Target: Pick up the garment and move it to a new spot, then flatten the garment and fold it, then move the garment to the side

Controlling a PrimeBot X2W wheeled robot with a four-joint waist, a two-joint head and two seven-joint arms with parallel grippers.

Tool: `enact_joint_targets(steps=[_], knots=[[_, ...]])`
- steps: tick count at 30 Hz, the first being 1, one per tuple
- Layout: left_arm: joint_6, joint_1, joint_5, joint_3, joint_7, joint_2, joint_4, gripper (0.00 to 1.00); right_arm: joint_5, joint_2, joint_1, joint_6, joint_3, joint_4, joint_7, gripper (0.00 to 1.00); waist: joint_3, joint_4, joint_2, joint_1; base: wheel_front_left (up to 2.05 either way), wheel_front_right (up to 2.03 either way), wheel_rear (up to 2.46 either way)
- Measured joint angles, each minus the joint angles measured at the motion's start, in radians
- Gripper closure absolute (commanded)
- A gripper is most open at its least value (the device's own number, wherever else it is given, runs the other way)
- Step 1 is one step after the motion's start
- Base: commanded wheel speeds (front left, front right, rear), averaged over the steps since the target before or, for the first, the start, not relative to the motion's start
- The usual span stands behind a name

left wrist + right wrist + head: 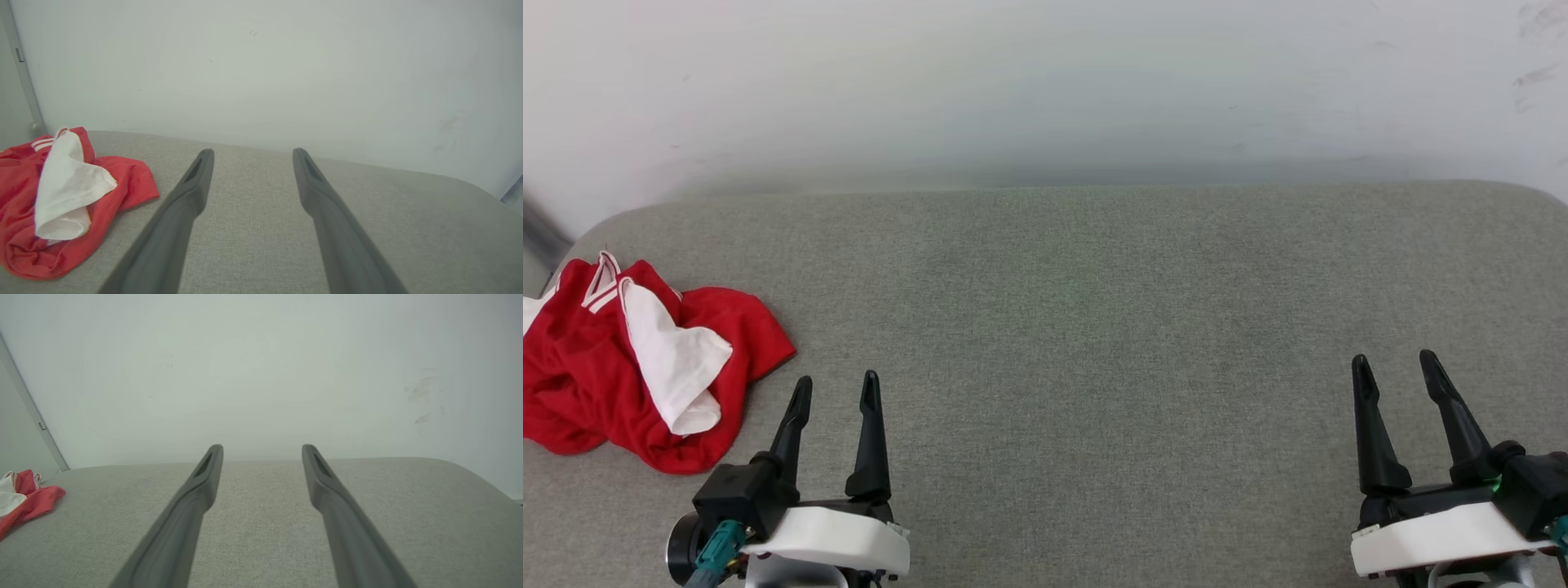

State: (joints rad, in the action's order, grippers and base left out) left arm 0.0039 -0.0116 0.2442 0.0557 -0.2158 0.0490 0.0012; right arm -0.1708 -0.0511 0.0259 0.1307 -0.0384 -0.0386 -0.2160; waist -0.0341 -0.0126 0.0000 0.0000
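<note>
Above the grey surface, left tool spread empty near garment, right tool spread empty.

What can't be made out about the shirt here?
- Shirt, head view: left part cut off by the picture's edge.
- Every view: front or back, and any print, hidden by crumpled folds.
- Right wrist view: mostly cut off at the left edge, and small.

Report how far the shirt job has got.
Nothing looks done: the shirt lies crumpled at the left of the surface. In hand: nothing; the left end effector and right end effector are open and empty. Left: pick up, move, flatten, fold, set aside.
</note>
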Motion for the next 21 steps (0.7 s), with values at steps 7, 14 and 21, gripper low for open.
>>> enact_joint_targets(steps=[7,14,21], knots=[[-0.004,-0.004,-0.048,0.007,-0.014,0.0,-0.001,0.0,0.047,0.0,0.007,0.0,-0.001,-0.009,-0.013,0.0,-0.004,-0.001,0.0,0.0,0.0,0.0,0.0],[-0.004,-0.004,-0.091,0.01,-0.027,0.0,-0.007,0.0,0.064,0.0,0.008,0.0,-0.011,-0.013,-0.027,0.0,-0.011,-0.003,0.0,0.0,0.0,0.0,0.0],[-0.005,-0.008,-0.125,0.013,-0.04,0.0,-0.012,0.0,0.075,0.0,0.014,0.0,-0.013,-0.014,-0.04,0.0,-0.012,-0.003,0.0,0.0,0.0,0.0,0.0]])
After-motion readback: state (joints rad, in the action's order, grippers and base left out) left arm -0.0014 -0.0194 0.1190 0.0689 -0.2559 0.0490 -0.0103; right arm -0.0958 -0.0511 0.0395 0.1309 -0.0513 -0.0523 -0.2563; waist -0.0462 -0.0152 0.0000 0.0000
